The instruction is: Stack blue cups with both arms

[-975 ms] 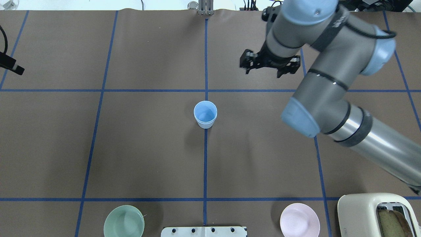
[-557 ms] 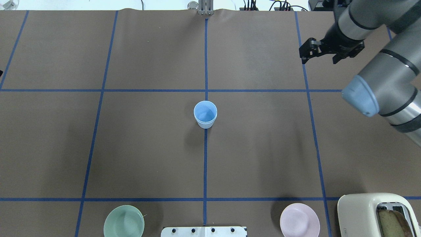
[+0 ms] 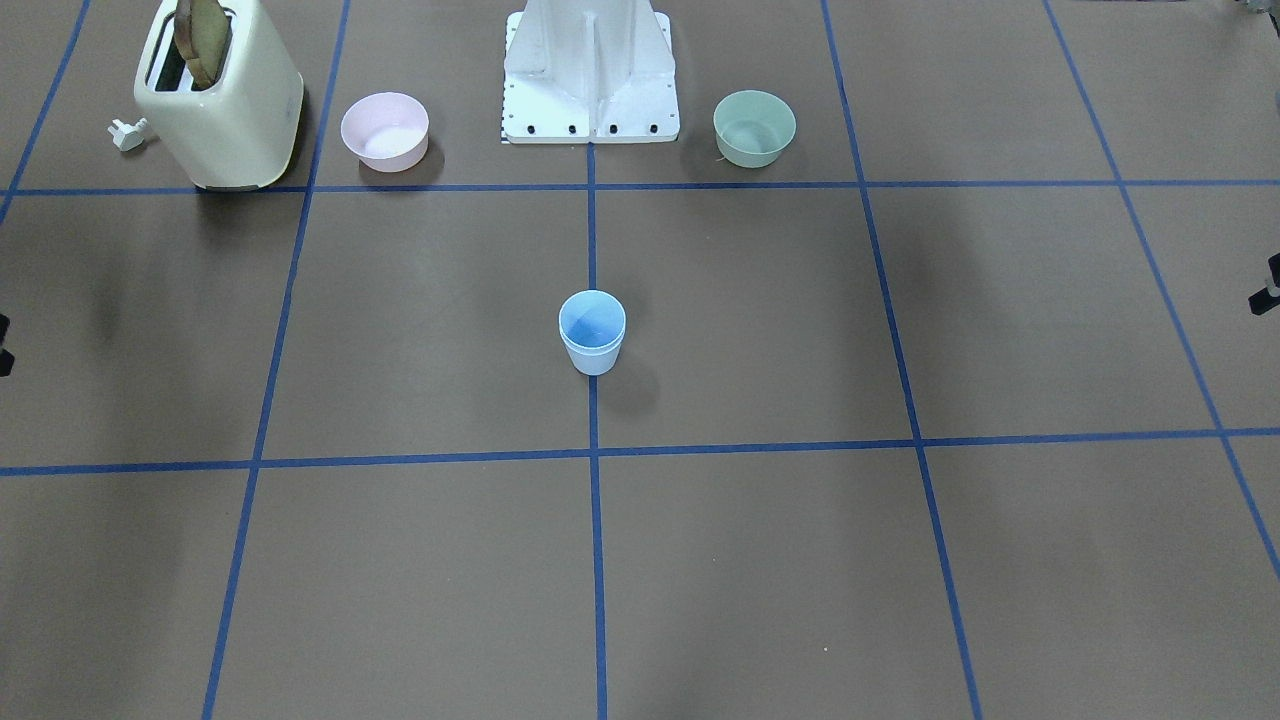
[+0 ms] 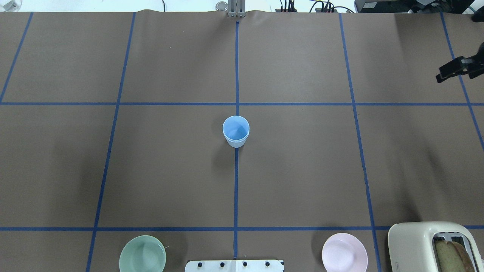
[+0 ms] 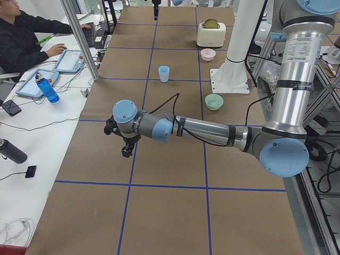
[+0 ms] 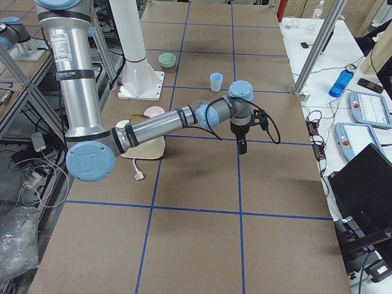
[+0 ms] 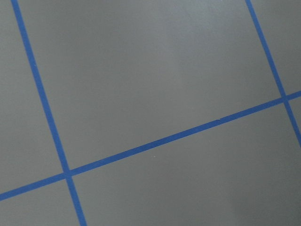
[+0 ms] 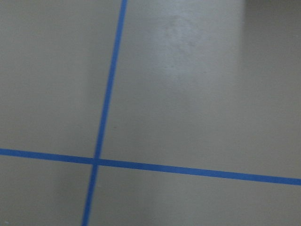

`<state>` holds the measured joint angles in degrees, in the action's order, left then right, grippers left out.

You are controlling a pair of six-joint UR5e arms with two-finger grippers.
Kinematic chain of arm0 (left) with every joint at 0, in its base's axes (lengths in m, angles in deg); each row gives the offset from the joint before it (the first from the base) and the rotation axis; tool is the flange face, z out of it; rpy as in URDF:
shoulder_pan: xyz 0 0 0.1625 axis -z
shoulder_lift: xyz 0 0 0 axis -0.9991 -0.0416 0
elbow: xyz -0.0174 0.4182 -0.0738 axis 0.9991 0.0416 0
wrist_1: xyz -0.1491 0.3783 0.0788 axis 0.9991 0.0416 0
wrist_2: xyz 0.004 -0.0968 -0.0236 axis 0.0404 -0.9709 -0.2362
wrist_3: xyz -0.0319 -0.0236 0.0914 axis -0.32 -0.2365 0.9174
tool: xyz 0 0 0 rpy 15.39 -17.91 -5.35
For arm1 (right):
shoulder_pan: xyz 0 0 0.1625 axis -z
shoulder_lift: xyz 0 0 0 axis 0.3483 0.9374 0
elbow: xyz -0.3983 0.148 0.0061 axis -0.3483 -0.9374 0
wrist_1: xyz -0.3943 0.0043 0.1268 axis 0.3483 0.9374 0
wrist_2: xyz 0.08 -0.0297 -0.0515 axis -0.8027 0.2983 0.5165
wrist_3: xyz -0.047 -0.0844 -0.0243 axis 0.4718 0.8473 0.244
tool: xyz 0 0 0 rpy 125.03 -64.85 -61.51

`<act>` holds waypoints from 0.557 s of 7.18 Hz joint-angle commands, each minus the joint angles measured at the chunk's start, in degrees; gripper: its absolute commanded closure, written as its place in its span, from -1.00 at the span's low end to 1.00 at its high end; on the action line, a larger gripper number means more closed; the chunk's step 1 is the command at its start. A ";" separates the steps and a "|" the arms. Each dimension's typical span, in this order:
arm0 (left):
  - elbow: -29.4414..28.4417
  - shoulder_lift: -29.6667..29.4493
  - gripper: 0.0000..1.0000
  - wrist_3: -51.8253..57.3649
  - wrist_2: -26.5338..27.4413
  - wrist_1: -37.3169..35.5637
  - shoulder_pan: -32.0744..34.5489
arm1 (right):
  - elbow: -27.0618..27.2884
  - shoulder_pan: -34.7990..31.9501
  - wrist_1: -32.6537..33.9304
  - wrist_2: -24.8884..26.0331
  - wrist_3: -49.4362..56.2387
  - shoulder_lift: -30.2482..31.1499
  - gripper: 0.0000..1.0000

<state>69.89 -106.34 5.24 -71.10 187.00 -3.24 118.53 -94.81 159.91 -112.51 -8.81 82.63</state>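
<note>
Blue cups (image 4: pixel 236 131) sit nested, upright, at worktop (image 4: pixel 302 177) centre. R gripper (image 6: pixel 240 146) hangs nr right edge, L gripper (image 5: pixel 126 150) nr left edge. Can't tell if either's open.

Table (image 4: pixel 170 170) with blue cups (image 4: pixel 236 131), toaster (image 4: pixel 416 245)

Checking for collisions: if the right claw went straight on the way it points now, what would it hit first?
Most likely just the bare brown table. The right claw points straight down, and its wrist view shows only table cover and blue tape lines; the blue cups stand well aside.
</note>
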 commanded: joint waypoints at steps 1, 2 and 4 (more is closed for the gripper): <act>-0.42 0.09 -0.95 1.93 0.00 -0.02 0.88 | -3.97 -5.71 -0.67 -1.63 9.73 2.32 -1.00; -1.03 0.27 -0.95 3.08 -0.08 -0.02 1.57 | -4.16 -5.73 -0.58 -1.54 9.85 2.50 -1.00; -1.12 1.84 -0.95 4.14 -0.17 0.33 2.55 | -4.07 -5.73 -0.32 -1.36 8.89 2.06 -1.00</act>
<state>68.84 -105.38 8.78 -71.19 187.05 -1.23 114.50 -100.42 159.38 -113.97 0.42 84.91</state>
